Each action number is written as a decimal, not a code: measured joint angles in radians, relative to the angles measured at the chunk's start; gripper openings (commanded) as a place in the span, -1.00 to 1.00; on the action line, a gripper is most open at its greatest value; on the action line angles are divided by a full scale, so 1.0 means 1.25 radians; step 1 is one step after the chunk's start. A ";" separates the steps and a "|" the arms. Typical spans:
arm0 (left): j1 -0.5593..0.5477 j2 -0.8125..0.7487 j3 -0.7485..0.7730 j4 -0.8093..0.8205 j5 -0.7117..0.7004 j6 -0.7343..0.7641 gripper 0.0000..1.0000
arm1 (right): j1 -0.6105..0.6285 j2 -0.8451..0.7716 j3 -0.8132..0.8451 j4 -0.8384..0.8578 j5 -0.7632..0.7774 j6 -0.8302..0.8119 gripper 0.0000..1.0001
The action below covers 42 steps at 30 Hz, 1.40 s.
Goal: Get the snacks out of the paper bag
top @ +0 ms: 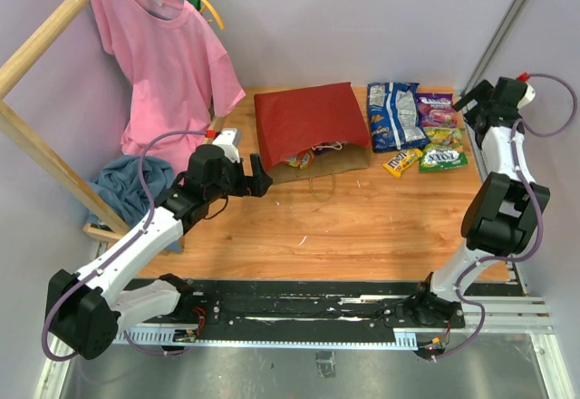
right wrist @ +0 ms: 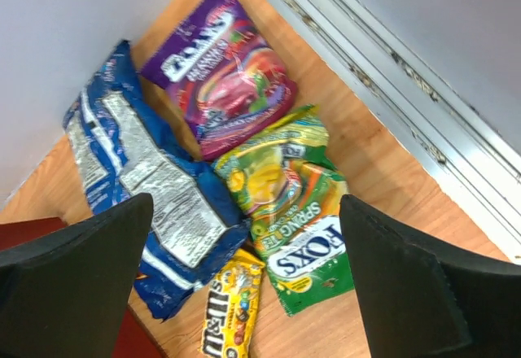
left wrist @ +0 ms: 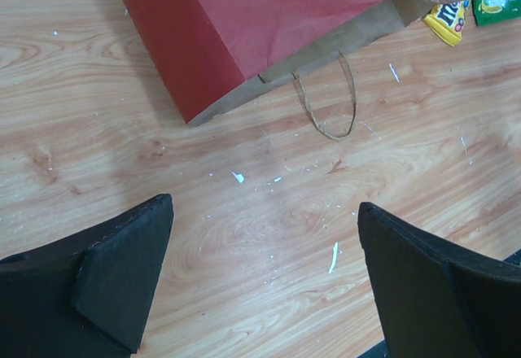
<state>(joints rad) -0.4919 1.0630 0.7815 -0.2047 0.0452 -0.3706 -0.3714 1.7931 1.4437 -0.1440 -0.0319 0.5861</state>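
My left claw (left wrist: 264,272) is wide open and empty, near the bag (top: 304,120), which lies on its side (packets (top: 303,158) in its mouth). My right claw (right wrist: 244,248), equally open and empty, is above the snacks (right wrist: 273,183) beside the bag.

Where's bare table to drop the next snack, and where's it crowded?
Free: the wide bare strip of table between the mouth of the paper bag and the near edge. Crowded: the far right corner, where the cookie bag, purple bag, green Fox's bag and yellow pack lie bunched.
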 measured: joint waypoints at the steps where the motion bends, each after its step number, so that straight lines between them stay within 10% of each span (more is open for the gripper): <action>1: 0.000 0.000 0.000 0.000 0.000 0.000 0.99 | 0.013 -0.015 0.009 -0.004 0.014 -0.012 0.97; 8: 0.000 -0.001 -0.003 0.013 0.002 -0.005 0.99 | 0.131 -0.175 -0.056 -0.002 0.062 -0.057 0.97; 26: 0.000 0.029 -0.028 0.076 0.043 -0.029 0.99 | 0.719 -0.743 -0.761 0.260 0.263 0.004 0.99; 42: 0.000 -0.020 -0.075 0.102 0.078 -0.073 0.99 | 0.807 -0.389 -0.829 0.616 0.142 0.245 0.98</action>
<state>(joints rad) -0.4919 1.0382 0.6880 -0.0776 0.1432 -0.4614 0.6376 1.3071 0.4080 0.6262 0.1455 0.8921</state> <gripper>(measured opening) 0.995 0.987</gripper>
